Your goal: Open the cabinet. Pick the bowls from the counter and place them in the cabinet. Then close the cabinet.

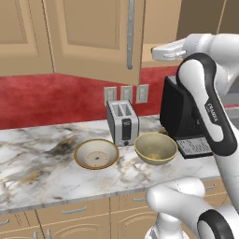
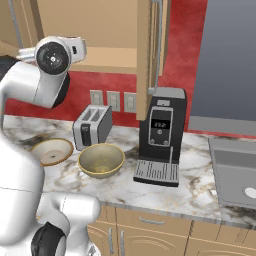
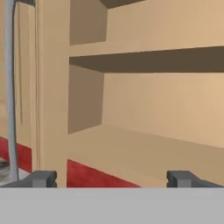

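I saw the cabinet (image 3: 144, 100) standing open, its shelves bare in the hand view, though the top and right of the interior were cut off by the frame. The pincer (image 3: 113, 179) was released, jaws spread wide with nothing between them, and only its two dark fingertips (image 3: 41, 178) showed above the bottom of that view. From the left base view one open door (image 1: 88, 37) with its long silver handle (image 1: 130, 35) covered much of the cabinet, and my own arm hid the right end of the worktop (image 1: 37, 163). Both bowls sat on the worktop in front of the toaster (image 1: 122, 122): the shallow tan-rimmed bowl (image 1: 96, 153) to the left, the deeper olive-yellow bowl (image 1: 156, 148) just beside it on the right, apart from each other. The coffee machine (image 2: 161, 135) stood clear in the right base view, while the arm hid part of it in the left one. The other open door (image 2: 145, 55) appeared edge-on, so I could not make out its panel. A sink (image 2: 235, 172) was clipped by the right edge.
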{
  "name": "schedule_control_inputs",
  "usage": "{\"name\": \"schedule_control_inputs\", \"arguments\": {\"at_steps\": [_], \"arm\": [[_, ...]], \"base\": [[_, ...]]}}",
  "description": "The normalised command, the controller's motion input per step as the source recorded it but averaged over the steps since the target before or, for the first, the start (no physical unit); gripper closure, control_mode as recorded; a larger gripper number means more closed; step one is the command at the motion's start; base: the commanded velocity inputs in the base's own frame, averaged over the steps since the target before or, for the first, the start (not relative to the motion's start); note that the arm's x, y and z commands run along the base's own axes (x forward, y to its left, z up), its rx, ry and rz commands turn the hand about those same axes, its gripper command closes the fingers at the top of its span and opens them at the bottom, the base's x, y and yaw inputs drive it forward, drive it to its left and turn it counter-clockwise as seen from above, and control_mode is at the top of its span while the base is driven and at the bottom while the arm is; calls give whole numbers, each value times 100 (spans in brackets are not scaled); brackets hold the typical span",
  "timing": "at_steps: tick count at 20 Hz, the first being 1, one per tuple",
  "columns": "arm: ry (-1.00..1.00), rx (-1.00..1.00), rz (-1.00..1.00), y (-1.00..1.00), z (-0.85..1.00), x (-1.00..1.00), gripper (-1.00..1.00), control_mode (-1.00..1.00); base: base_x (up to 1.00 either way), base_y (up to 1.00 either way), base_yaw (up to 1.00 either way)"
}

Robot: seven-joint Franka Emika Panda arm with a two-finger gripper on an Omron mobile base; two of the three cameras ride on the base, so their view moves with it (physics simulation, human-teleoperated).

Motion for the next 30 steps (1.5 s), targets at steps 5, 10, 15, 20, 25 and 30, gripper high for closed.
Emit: {"name": "schedule_control_inputs", "arguments": {"at_steps": [5, 10, 15, 20, 25, 30], "arm": [[3, -1, 18, 37, 0, 0, -100, -100], [1, -4, 11, 55, 0, 0, -100, -100], [0, -3, 7, 46, 0, 0, -100, -100], [0, -5, 9, 45, 0, 0, -100, -100], [0, -6, 12, 45, 0, 0, -100, -100], [0, -7, 13, 45, 0, -5, -100, -100]], "base": [[0, 0, 0], [0, 0, 0], [0, 0, 0], [0, 0, 0], [0, 0, 0], [0, 0, 0]]}}
